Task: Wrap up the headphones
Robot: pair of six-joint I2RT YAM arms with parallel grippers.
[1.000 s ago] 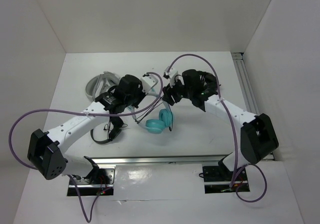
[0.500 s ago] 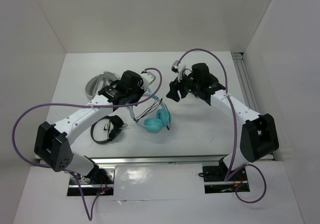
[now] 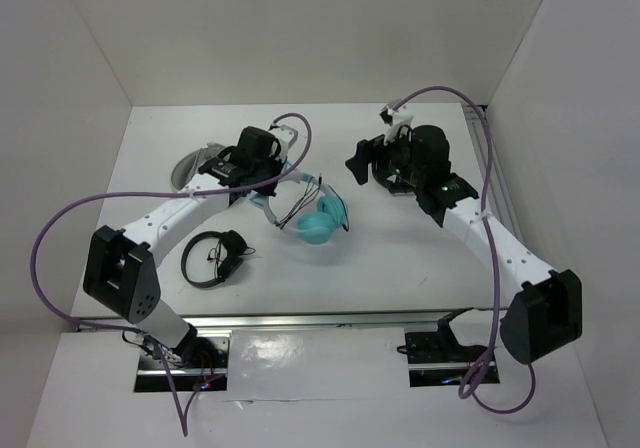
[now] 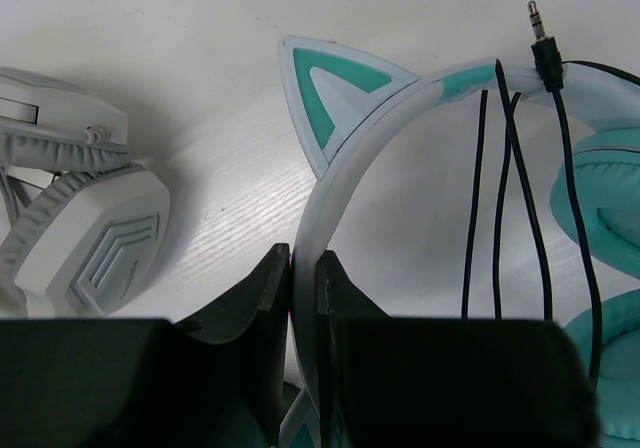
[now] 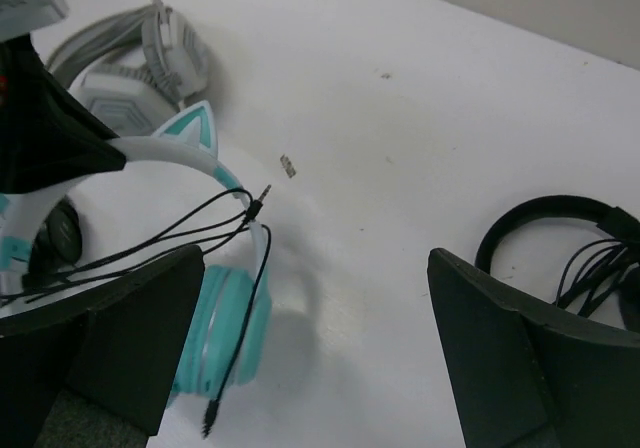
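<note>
Teal headphones [image 3: 318, 226] mid-table, black cable [image 4: 497, 198] looped over the white headband [image 4: 350, 158], plug [image 4: 541, 30] sticking up. Left gripper [image 4: 305, 273] clamped on the headband just below a cat ear [image 4: 325, 93]. Right gripper [image 5: 315, 298] spread wide, nearby, holding nothing. Grey headset [image 4: 85, 218] lies left of them; black headphones [image 3: 213, 258] lie toward the arm bases.

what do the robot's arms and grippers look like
Both the left arm and right arm have white links with black joint housings. A purple cable loops loosely along each. The left gripper and right gripper have matte black, wedge-shaped fingers. Small pale markings show.
</note>
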